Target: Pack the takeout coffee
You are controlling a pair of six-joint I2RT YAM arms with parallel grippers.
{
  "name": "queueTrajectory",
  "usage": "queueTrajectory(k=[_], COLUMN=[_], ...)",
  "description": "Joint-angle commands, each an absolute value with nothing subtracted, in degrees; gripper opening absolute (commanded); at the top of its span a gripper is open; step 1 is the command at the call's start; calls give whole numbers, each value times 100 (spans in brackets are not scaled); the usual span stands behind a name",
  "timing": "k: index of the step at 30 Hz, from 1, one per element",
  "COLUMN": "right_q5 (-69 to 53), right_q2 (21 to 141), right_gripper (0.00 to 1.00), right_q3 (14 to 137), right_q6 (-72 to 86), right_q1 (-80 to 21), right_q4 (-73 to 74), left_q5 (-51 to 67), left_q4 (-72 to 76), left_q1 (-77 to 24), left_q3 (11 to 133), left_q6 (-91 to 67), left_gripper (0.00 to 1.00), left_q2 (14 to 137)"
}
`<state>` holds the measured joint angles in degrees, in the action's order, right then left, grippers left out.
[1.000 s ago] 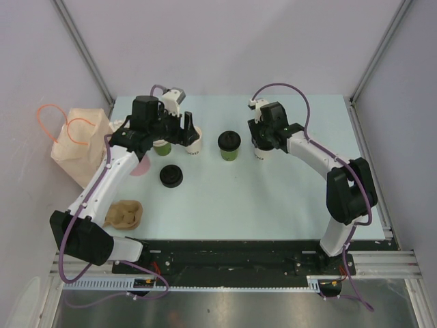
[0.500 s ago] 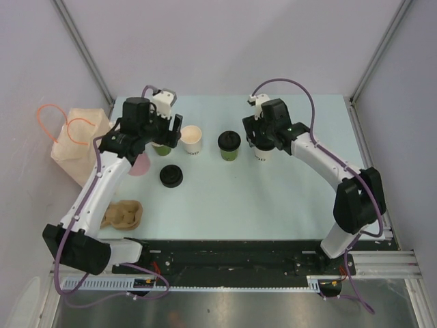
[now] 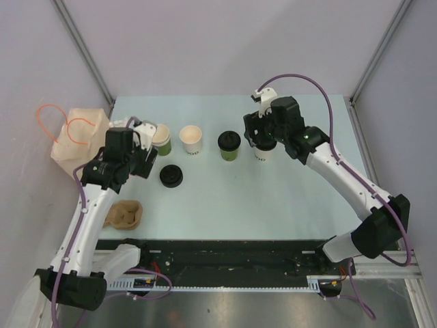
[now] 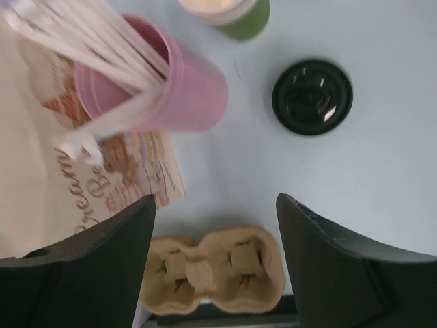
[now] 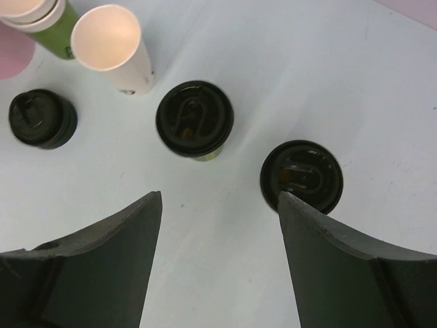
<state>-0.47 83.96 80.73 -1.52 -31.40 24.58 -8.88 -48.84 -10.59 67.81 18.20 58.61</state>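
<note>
- The right gripper [image 5: 218,205] is open wide and holds nothing.
- Below it, the green cup [image 5: 194,121] and the white cup [image 5: 302,176] stand upright on the table [image 3: 273,198], side by side but apart. Each wears a black lid.
- The left gripper [image 4: 215,205] is open and empty too.
- Under it are a pink cup [image 4: 174,96], a loose lid [image 4: 313,97] and a brown cup tray [image 4: 212,266].

Green cup [image 5: 194,119], white cup [image 5: 301,176], lidded, upright
</note>
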Motion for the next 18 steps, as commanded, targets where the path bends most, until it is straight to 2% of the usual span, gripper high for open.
queueTrajectory(k=[1,5,8,12,14,18], right_q5=[-9,0,263,404,465,519], right_q2=[7981,7796,7708,7647,7568,7488], right_gripper=[73,74,74,73,73,73], right_q3=[8253,8095,7998,7911,7823,7551], right_q6=[-176,-211,-193,-123,-53,-26], right_q1=[-3453,-3822,-4095,-4438,-4587,-4702], right_q4=[2970,3190,3322,3480,3463,3384], left_q5=[-686,-195,-351,-54,113,421], left_q4=[-5782,-6213,-6249,-6240,-6240,-6258], left_q1=[-783,-572,-265,842,1282,1520], left_q3=[6013,5187,4642,4544,4535,4185], left_q6=[2574,3390,3900,4683,5166,6194], left_gripper=[75,65,57,50,50,51], left_q2=[5503,5361,5440,5423,5275,4871])
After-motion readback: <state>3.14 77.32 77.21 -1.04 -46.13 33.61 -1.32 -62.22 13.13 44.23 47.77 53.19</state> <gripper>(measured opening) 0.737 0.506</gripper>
